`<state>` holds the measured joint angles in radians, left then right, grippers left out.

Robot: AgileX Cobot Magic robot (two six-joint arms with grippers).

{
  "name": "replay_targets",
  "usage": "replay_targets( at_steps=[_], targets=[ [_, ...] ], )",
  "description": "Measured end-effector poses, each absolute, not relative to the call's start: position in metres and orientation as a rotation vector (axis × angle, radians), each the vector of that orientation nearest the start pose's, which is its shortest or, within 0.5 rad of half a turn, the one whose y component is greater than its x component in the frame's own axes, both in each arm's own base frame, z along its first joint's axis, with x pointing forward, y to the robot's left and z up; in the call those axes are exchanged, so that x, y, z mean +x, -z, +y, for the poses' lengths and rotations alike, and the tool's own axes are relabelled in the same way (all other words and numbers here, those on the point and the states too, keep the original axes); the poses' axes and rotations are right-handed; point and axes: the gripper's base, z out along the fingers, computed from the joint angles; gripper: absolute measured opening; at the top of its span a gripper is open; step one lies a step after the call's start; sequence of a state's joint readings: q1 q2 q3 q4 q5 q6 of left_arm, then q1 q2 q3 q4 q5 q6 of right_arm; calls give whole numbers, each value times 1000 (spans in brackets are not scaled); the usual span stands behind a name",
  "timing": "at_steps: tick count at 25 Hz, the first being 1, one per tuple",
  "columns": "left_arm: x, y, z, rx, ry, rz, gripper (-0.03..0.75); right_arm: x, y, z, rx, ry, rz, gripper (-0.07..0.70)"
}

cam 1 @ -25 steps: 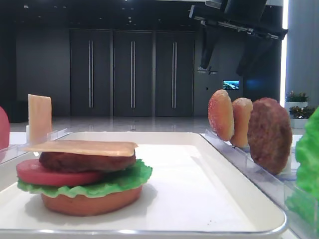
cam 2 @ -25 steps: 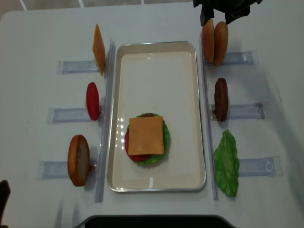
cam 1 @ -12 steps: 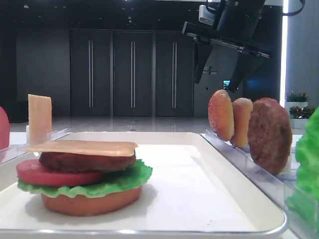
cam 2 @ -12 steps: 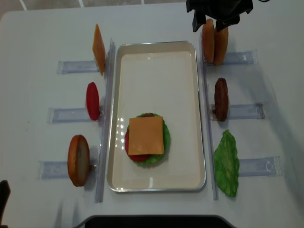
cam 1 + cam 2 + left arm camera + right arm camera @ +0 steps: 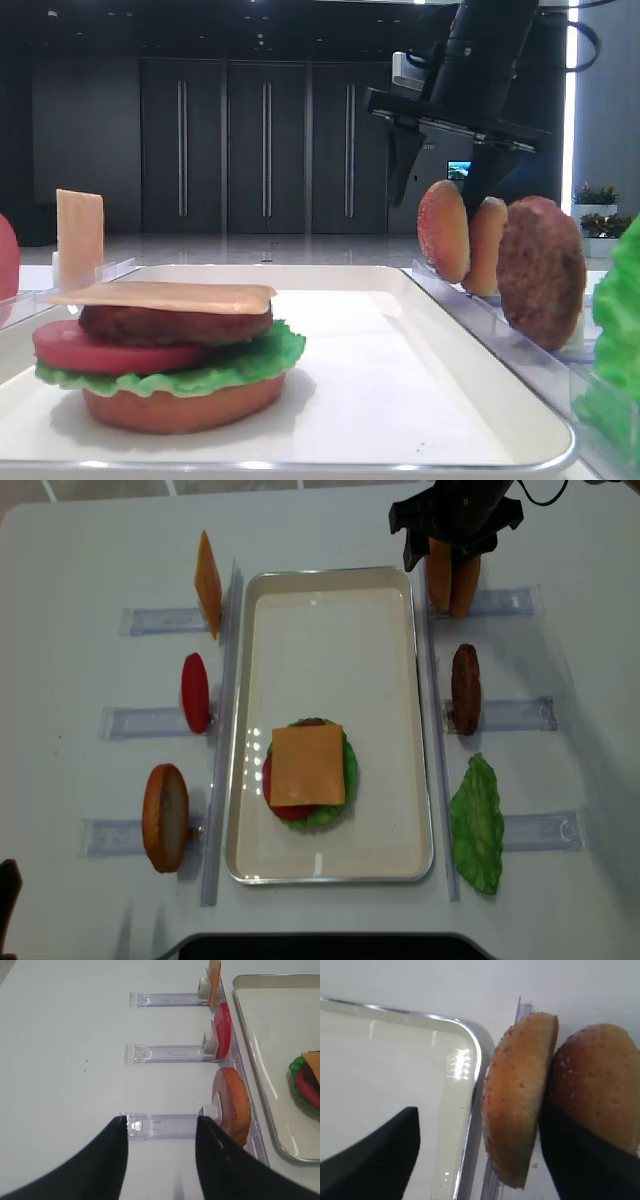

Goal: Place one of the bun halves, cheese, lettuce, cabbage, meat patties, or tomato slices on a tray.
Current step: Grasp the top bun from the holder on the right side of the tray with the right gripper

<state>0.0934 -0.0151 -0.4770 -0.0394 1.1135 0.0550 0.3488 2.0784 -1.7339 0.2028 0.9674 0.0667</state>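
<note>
We list a white tray [image 5: 330, 610] at table centre, bearing a stack at its 6 o'clock end: flat bun, lettuce, tomato, patty and a cheese slice [image 5: 308, 765] on top. At the tray's 1 o'clock we find two bun halves [image 5: 452, 580] upright and touching in a clear rack [image 5: 505, 602], with the right gripper [image 5: 440, 552] over them, fingers spread wide, one on each side of the nearer half [image 5: 515, 1115], gripping nothing. At 3 o'clock stands a patty [image 5: 465, 688]; at 4 o'clock lies a lettuce leaf [image 5: 477, 825]. On the 9 o'clock side we count cheese [image 5: 207, 583], tomato [image 5: 195, 692] and a flat bun [image 5: 165, 817], each on edge. The left gripper [image 5: 160, 1160] hovers near that flat bun, fingers apart and empty.
</note>
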Motion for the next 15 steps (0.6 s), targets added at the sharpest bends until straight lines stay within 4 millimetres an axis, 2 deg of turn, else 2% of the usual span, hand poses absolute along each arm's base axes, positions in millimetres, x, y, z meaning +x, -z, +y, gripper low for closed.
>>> replay_targets(
  at_steps=[5, 9, 12, 15],
  targets=[
    [-7, -267, -4, -37, -41, 2104, 345, 420, -222, 169, -288, -356, 2792, 469],
    [-7, -267, -4, -37, -41, 2104, 345, 421, -221, 167, -302, -326, 2789, 421],
    [-7, -267, -4, -37, -41, 2104, 345, 422, -221, 165, -318, -288, 2785, 349],
    [-7, -267, -4, -37, -41, 2104, 345, 423, -220, 163, -321, -255, 2783, 243]
  ],
)
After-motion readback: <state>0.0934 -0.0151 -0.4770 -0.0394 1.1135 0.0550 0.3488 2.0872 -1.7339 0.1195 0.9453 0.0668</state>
